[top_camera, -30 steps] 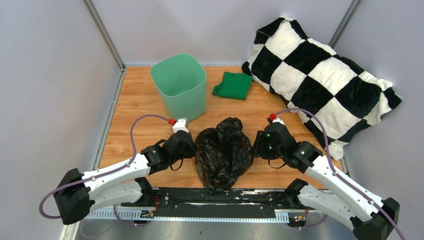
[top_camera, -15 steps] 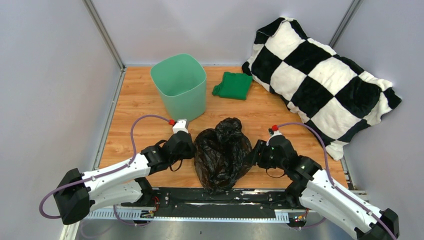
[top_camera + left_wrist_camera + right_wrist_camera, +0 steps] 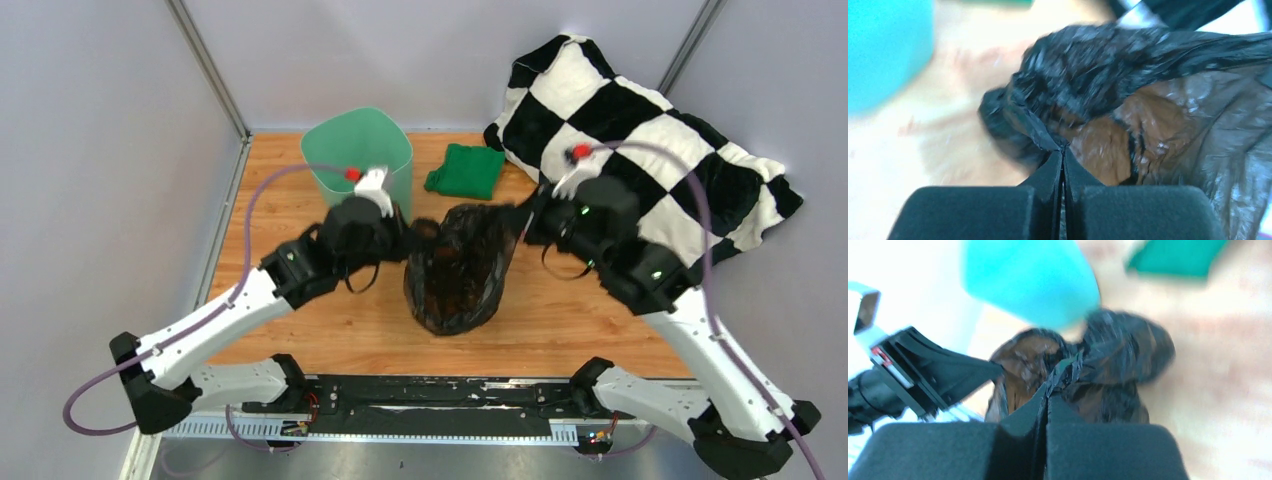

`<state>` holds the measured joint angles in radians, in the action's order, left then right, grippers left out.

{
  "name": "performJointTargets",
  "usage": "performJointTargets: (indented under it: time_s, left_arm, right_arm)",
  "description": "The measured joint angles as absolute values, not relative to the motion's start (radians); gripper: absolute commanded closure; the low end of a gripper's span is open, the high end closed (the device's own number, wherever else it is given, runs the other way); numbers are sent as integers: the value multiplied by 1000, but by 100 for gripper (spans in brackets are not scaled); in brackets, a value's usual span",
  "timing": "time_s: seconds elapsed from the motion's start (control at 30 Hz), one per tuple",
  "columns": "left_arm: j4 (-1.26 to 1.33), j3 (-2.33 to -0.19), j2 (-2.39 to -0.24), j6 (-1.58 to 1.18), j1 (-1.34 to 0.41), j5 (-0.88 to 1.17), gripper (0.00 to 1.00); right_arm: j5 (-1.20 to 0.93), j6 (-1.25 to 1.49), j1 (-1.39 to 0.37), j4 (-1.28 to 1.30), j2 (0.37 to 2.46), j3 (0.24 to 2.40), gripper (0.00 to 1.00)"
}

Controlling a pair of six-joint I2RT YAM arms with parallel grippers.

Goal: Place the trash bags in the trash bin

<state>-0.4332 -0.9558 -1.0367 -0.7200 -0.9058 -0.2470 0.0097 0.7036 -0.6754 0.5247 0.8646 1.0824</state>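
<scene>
Both white-and-black arms are stretching forward and inward, the left black two-finger gripper point(image 3: 411, 232) and the right black two-finger gripper point(image 3: 527, 222) facing each other, each pressing its jaws together on a top edge of the thin crinkled black plastic bag point(image 3: 462, 272).

Left wrist view: background blurred. Trash bin point(image 3: 883, 50), up-left of left pincer point(image 3: 1063, 152), only teal smear, cut by top and left edges. Trash bag point(image 3: 1128, 85) runs past right edge; its lower part hidden behind pincer pads.
Right wrist view: trash bin and green cloth point(image 3: 1175, 257), above right pincer point(image 3: 1048, 395), blurred, both cut by top edge.
Top view: tips of both pincers buried in trash bag folds; lower wall of trash bin hidden behind left wrist.
</scene>
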Motion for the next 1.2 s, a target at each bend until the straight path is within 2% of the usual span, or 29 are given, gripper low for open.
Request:
performJointTargets:
  time_s: [0.17,0.27,0.33,0.4,0.47,0.57,0.7,0.8,0.9,0.97,1.2]
  left_arm:
    - [-520,-1629,-1235,-573,-906,-204,100]
    - [-522,-1935,-1295,-516,-907,-170,100]
    - [-513,-1996,-1283,-495,-907,-160,100]
    - [-500,-1948,-1237,-482,-907,-164,100]
    - [-484,-1827,-1184,-479,-907,-169,100]
    - [-440,-1538,-1132,-492,-907,-176,100]
    - [-421,-1084,-1128,-553,-907,-164,100]
    - [-488,-822,-1039,-600,-908,-154,100]
    - [-538,-767,-871,-620,-910,-149,100]
    - [-537,-801,-767,-622,-910,-147,100]
    - [-557,-1008,-727,-620,-912,-154,100]
  right_arm:
    - [106,486,-671,661,1074,1772,100]
    - [115,409,-671,694,1118,2019,100]
    - [112,383,-671,696,1096,2056,100]
    - [104,375,-671,692,1033,1983,100]
    - [87,381,-671,661,948,1811,100]
    - [67,426,-671,607,859,1426,100]
    - [37,516,-678,574,853,874,100]
    - [25,579,-693,694,798,666,100]
    - [33,603,-696,763,664,717,100]
    - [50,606,-696,788,631,838,100]
    - [102,567,-696,834,717,1184,100]
